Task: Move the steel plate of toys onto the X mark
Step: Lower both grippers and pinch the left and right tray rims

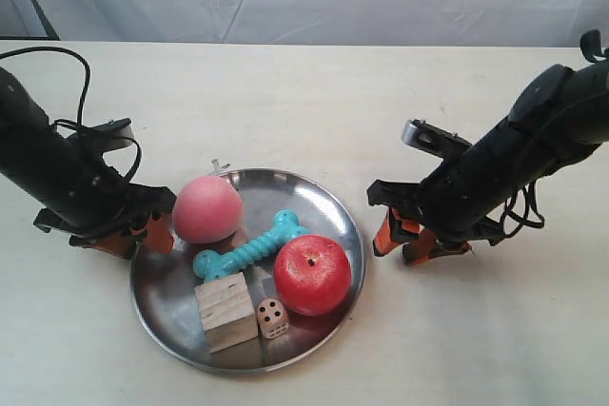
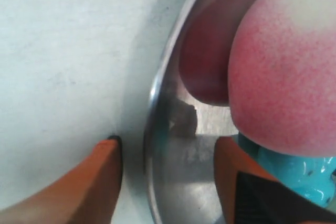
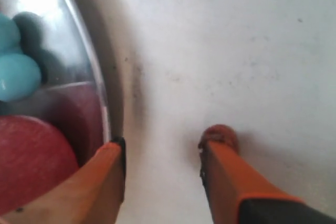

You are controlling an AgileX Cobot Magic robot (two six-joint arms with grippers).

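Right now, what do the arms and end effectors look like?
The left arm and right arm are black, tubular, trailing black cables. The left end effector and right end effector have black-trimmed orange fingers. The right arm bears a silver bracket.

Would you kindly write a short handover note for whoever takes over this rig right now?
Left pincer: open, astride the steel plate rim beside the pink ball; no grip yet.
Right pincer: open, both fingers over the table just outside the opposite rim.
Plate rests on the table holding ball, apple, bone, cube, die.
X mark: apparently just beyond the rim near the ball, uncovered.
Done: left pincer positioned. Left: grip the rim, move the plate onto the X.
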